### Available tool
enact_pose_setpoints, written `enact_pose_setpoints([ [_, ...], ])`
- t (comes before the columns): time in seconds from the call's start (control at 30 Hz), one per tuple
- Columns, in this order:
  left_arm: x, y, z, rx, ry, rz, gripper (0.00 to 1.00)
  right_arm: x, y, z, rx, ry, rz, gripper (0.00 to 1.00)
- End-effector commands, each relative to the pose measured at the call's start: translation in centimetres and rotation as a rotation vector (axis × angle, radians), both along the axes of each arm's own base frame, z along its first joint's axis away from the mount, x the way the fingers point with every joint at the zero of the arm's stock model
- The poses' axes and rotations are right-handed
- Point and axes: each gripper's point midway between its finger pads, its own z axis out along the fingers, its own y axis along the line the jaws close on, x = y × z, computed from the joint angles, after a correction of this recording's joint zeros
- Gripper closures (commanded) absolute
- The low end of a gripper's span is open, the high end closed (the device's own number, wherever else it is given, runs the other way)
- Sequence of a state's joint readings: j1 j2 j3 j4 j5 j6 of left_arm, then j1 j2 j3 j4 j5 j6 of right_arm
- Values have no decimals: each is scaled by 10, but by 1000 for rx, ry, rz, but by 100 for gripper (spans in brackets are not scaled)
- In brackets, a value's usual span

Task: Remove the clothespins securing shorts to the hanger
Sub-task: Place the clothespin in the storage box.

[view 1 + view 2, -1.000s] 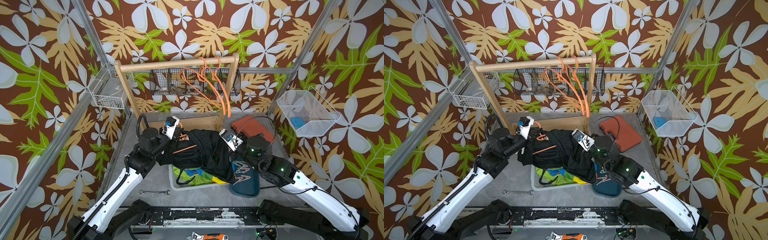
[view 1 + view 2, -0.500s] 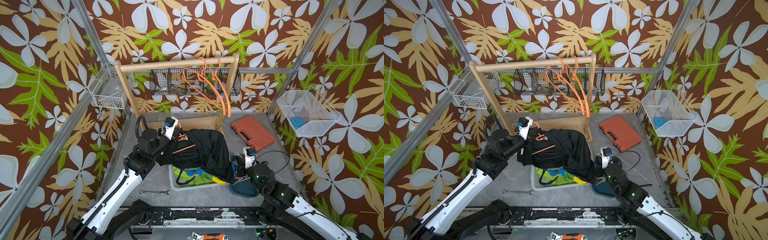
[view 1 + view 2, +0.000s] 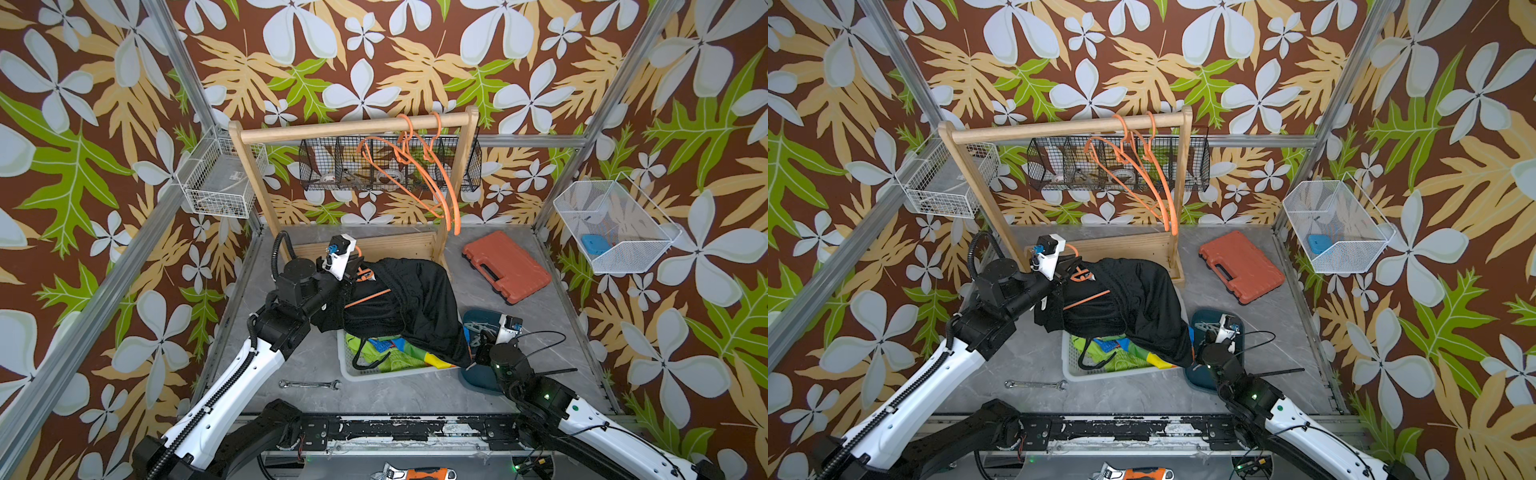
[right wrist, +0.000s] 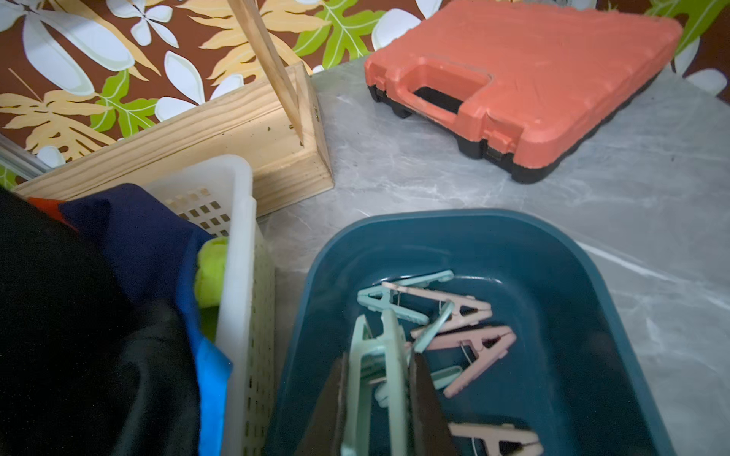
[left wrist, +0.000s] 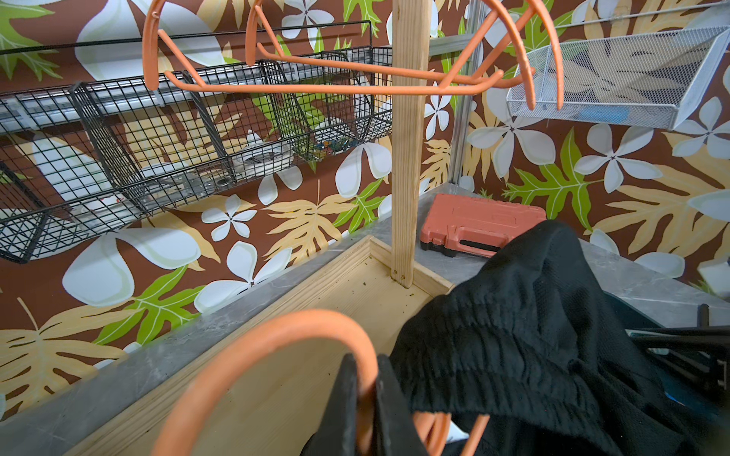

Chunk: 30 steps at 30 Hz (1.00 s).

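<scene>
Shorts first: in both top views you see the black shorts (image 3: 399, 299) draped over the white basket (image 3: 374, 375), with the lime and colour-blocked shorts (image 3: 386, 353) lying inside it. The right gripper (image 3: 478, 338) sits low over the blue bin (image 3: 478, 376), but neither view shows you how the jaws stand. Your left wrist view does: the left gripper (image 5: 365, 369) is pressed together on the orange hanger (image 5: 253, 343), with the black shorts hanging just beside it. Only your right wrist view shows the mint clothespin (image 4: 389, 355) between the right gripper's fingers above the bin, where loose clothespins (image 4: 470, 339), mint and pink, lie in a heap.
</scene>
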<state>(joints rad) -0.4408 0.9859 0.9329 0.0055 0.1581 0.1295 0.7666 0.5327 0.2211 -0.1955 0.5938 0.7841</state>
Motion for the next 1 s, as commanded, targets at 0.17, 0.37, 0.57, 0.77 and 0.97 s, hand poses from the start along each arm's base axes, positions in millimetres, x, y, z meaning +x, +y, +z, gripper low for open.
enact_pose_setpoints([
  [0.17,1,2,15,-29,-54,10,100,-3,-7,-14,86,19,-78,70],
  [0.37,2,1,15,-27,-53,9,100,-3,-11,-3,70,-8,-86,48],
  [0.57,1,1,15,-27,-54,7,100,4,-7,36,10,-89,-32,45],
  [0.77,-1,-4,14,-30,-46,-23,100,19,34,122,-85,-263,194,44],
  [0.97,-3,-9,14,-38,-40,-55,100,22,92,186,-164,-394,494,42],
])
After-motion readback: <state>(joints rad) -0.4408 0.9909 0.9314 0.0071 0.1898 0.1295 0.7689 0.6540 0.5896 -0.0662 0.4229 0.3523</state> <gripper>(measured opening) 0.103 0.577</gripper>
